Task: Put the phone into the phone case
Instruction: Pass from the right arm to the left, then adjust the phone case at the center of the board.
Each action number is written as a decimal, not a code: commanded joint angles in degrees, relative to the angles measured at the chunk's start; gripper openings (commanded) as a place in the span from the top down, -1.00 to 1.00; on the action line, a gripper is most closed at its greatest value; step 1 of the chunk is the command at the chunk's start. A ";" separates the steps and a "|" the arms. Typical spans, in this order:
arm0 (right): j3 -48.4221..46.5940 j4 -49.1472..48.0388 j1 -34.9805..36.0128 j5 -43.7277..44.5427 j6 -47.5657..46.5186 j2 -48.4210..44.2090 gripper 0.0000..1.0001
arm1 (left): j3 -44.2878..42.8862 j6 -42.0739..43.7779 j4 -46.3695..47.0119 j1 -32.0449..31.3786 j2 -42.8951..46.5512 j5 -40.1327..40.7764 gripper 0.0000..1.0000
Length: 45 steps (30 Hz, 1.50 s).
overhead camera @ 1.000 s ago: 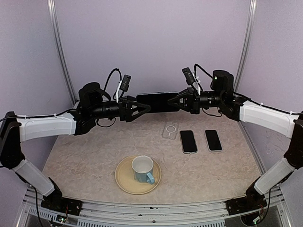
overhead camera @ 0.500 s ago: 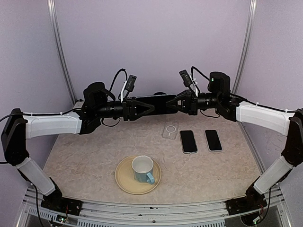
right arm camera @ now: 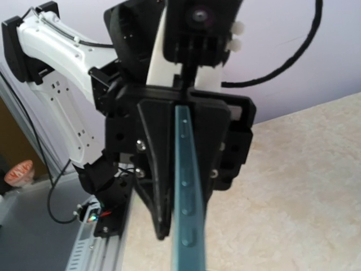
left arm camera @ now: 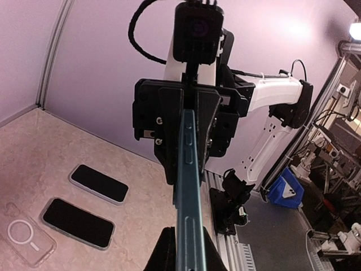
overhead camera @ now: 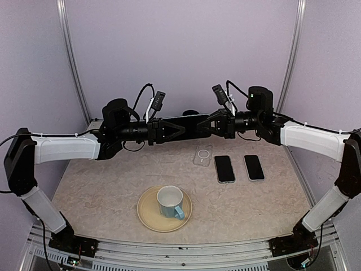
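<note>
A dark phone (overhead camera: pixel 189 125) with a teal edge hangs level in the air above the far side of the table. My left gripper (overhead camera: pixel 178 129) is shut on its left end and my right gripper (overhead camera: pixel 205 125) is shut on its right end. The left wrist view looks along the phone's edge (left arm camera: pixel 189 186) between my left fingertips (left arm camera: pixel 164 251). The right wrist view shows the same edge (right arm camera: pixel 188 197) running into the left gripper. The clear phone case (overhead camera: pixel 203 156), with a ring on its back, lies flat and empty on the table below the right gripper, also in the left wrist view (left arm camera: pixel 25 241).
Two more phones (overhead camera: pixel 224 168) (overhead camera: pixel 254 167) lie side by side right of the case. A tan plate (overhead camera: pixel 148 217) with a white and blue cup (overhead camera: pixel 170 202) sits near the front middle. Purple walls enclose the table (overhead camera: pixel 101 192).
My left gripper has moved right up to the phone and shut on its left end. The right arm has shifted slightly left, still holding the phone.
</note>
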<state>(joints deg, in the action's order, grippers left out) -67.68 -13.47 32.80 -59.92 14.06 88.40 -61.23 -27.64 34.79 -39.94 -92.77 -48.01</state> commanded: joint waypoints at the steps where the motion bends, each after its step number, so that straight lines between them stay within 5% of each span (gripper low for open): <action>1: -2.77 -1.51 0.34 0.90 -0.65 0.61 1.00 | -1.45 -0.17 1.58 -0.56 -0.17 -1.91 0.91; 8: -4.37 1.46 0.26 2.24 -1.69 0.92 1.00 | -1.26 1.33 0.40 -0.50 0.74 -1.40 1.00; 15: -6.35 7.19 -0.05 6.04 -5.98 0.18 0.05 | -1.62 -1.01 -2.06 -0.01 0.84 0.20 1.00; 20: -7.50 10.68 -1.23 9.14 -8.83 -0.69 -0.31 | -2.31 -3.65 -6.57 0.28 1.13 3.42 1.00; 33: -8.11 14.38 -5.61 22.92 -10.35 1.59 -0.42 | 0.89 -9.01 -10.24 3.39 4.74 10.25 1.00; 45: -23.55 31.36 -6.38 34.15 -21.32 20.54 -0.20 | 6.49 -7.58 -16.79 4.67 10.43 17.39 1.00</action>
<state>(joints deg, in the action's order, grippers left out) -86.02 9.65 27.33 -29.06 -2.04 103.57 -56.53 -35.77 18.06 -36.01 -85.95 -33.58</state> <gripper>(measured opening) 0.620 0.061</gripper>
